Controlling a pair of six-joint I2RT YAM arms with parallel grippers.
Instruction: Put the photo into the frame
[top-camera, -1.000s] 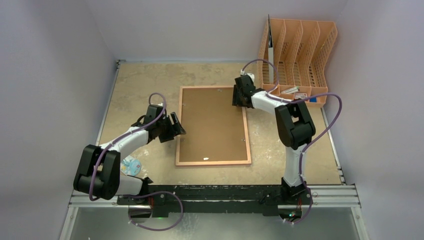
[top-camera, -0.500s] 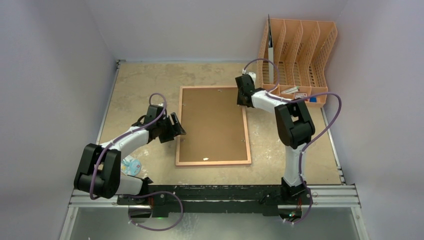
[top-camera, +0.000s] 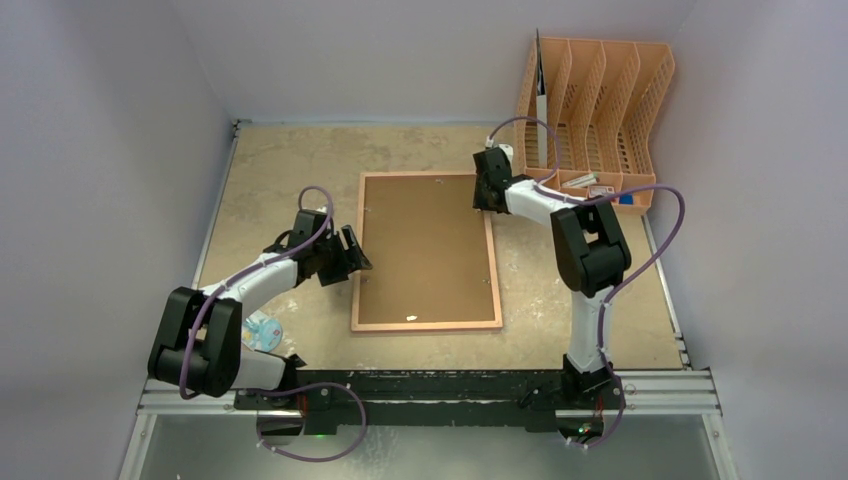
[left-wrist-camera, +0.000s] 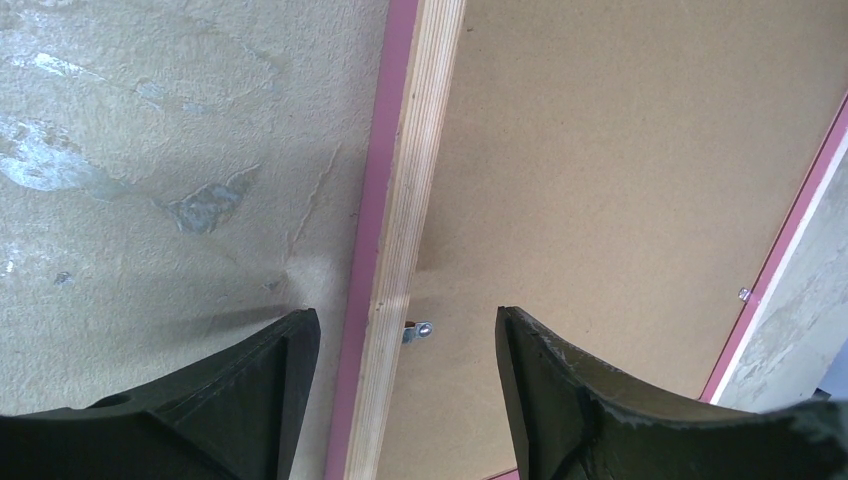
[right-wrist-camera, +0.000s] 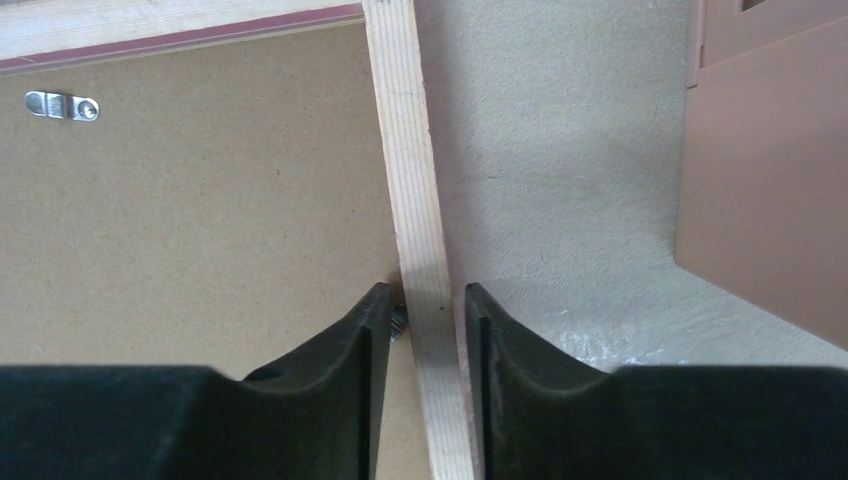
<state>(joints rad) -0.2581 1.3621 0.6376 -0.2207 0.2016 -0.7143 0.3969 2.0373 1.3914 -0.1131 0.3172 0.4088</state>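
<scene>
The frame (top-camera: 427, 325) lies face down in the middle of the table, with the brown hardboard backing (top-camera: 425, 250) set in it. My left gripper (top-camera: 355, 255) is open and straddles the frame's left rail (left-wrist-camera: 415, 150); one finger is over the table, the other over the backing, beside a metal turn clip (left-wrist-camera: 420, 330). My right gripper (top-camera: 487, 200) is near the far right corner, its jaws drawn in tight on the right rail (right-wrist-camera: 405, 150), the inner finger against a small clip. The photo is hidden.
An orange file rack (top-camera: 600, 100) stands at the back right, close behind my right gripper, with a thin sheet upright in its leftmost slot. A small pale blue object (top-camera: 262, 330) lies by the left arm's base. Another clip (right-wrist-camera: 62, 105) sits near the far rail.
My right gripper has shifted slightly right onto the frame's right rail and its jaws have narrowed around it. The left arm and the frame have not moved.
</scene>
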